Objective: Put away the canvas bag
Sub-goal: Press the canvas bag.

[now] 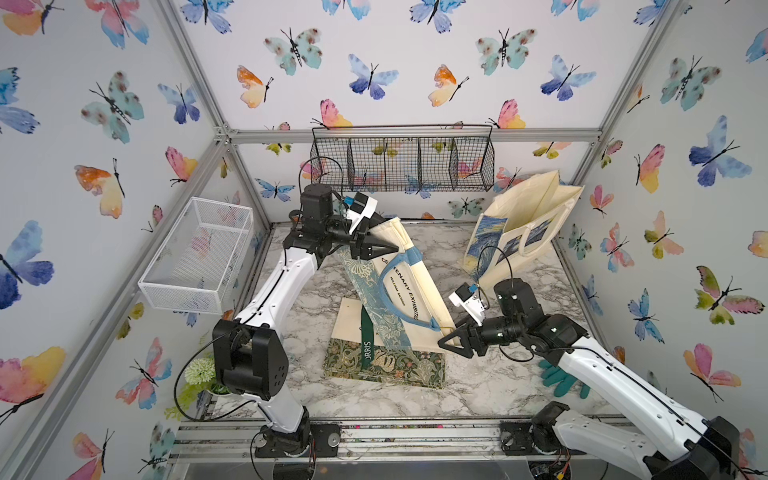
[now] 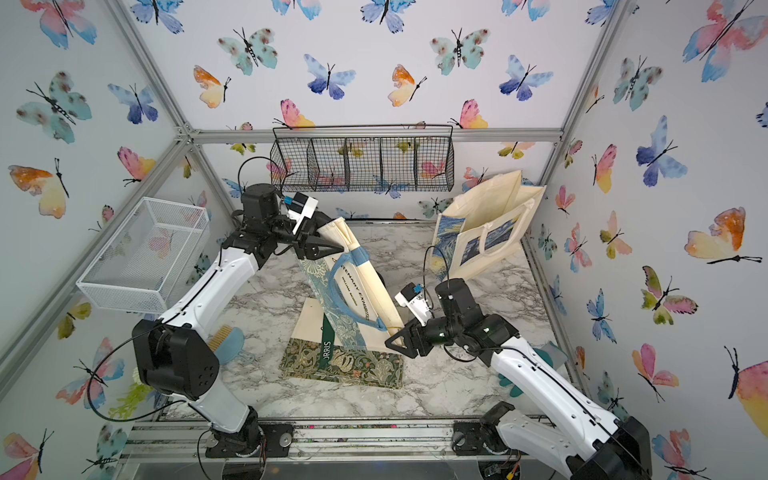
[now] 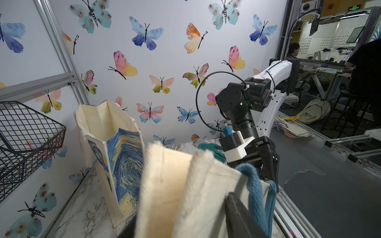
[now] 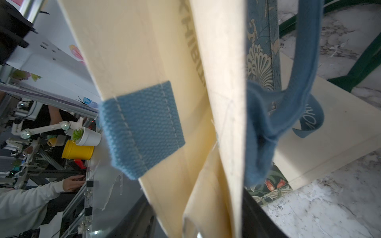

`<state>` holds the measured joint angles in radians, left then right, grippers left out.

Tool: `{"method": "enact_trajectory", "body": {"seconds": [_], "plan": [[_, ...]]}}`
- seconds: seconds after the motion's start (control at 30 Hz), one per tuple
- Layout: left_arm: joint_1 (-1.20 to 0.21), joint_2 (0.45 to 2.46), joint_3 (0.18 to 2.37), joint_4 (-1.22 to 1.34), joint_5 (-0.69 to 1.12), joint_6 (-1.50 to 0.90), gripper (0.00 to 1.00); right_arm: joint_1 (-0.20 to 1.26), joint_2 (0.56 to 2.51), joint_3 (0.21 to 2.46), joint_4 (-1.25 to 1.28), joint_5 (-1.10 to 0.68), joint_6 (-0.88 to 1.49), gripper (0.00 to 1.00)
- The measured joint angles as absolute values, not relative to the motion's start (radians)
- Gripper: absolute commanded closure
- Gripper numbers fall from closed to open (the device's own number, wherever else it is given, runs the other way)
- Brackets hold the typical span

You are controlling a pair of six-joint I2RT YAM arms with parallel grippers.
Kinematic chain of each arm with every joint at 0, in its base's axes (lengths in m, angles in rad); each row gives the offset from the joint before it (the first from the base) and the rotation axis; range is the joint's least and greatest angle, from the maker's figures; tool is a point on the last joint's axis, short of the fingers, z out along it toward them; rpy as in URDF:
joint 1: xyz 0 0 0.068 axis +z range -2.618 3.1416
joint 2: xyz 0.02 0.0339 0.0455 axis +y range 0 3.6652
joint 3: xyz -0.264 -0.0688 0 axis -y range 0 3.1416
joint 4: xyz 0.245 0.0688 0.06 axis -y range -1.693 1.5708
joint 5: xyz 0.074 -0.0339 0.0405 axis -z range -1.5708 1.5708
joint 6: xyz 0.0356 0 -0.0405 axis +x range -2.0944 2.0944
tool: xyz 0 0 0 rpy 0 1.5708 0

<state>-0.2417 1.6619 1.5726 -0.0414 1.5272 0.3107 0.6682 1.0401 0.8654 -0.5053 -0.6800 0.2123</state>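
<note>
REMOTE STATION: I hold the canvas bag [image 1: 409, 286] aloft and tilted over the marble table [image 1: 478, 390]. The left gripper [image 1: 388, 248] is clamped on its far upper end and the right gripper [image 1: 451, 341] is still open at its near lower corner. Its blue handle [image 1: 415, 254] crosses the lettering, so I read only part. A green-patterned bag [image 1: 386, 368] lies flat beneath, half covered. A teal glove [image 1: 559, 376] shows partly behind the right arm. At back right a starry-print tote [image 1: 523, 232] stands open, cream lining visible inside. Butterfly wallpaper shows through the black wire basket [image 1: 403, 162] and the white mesh basket [image 1: 195, 257].
</note>
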Motion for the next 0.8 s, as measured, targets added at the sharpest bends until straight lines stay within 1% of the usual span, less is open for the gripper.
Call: {"method": "enact_trajectory", "body": {"seconds": [0.1,0.23,0.3,0.37,0.4,0.47,0.53,0.57,0.6,0.67,0.7,0.73,0.77,0.8], "plan": [[-0.242,1.662,1.57,-0.042,1.528,0.309,1.0,0.714,1.06,0.875,-0.512,-0.609,0.217,0.4],[-0.242,1.662,1.562,-0.041,1.528,0.31,1.0,0.735,1.076,0.898,-0.521,-0.503,0.227,0.43],[-0.242,1.662,1.56,-0.041,1.528,0.31,1.0,0.74,1.084,0.91,-0.524,-0.453,0.235,0.49],[-0.241,1.662,1.558,-0.041,1.528,0.31,1.0,0.741,1.091,0.912,-0.523,-0.411,0.245,0.63],[-0.241,1.662,1.557,-0.041,1.528,0.31,1.0,0.741,1.092,0.912,-0.523,-0.4,0.249,0.72],[-0.242,1.662,1.555,-0.042,1.527,0.31,1.0,0.741,1.095,0.912,-0.516,-0.388,0.257,0.97],[-0.242,1.66,1.554,-0.042,1.524,0.31,0.99,0.741,1.097,0.912,-0.513,-0.389,0.261,0.98],[-0.242,1.655,1.547,-0.042,1.513,0.31,0.82,0.741,1.097,0.912,-0.513,-0.395,0.26,0.98],[-0.242,1.65,1.54,-0.042,1.498,0.306,0.67,0.741,1.098,0.912,-0.513,-0.401,0.259,0.98],[-0.242,1.63,1.516,-0.034,1.444,0.276,0.64,0.741,1.098,0.92,-0.524,-0.413,0.252,0.98],[-0.242,1.62,1.503,-0.018,1.41,0.239,0.61,0.741,1.098,0.931,-0.537,-0.418,0.248,0.98],[-0.242,1.608,1.488,0.004,1.367,0.194,0.65,0.741,1.1,0.948,-0.555,-0.422,0.243,0.98],[-0.241,1.6,1.48,0.023,1.322,0.145,0.75,0.741,1.103,0.968,-0.575,-0.428,0.241,0.98],[-0.241,1.597,1.48,0.033,1.273,0.101,0.76,0.742,1.109,0.992,-0.594,-0.434,0.239,0.98]]}}
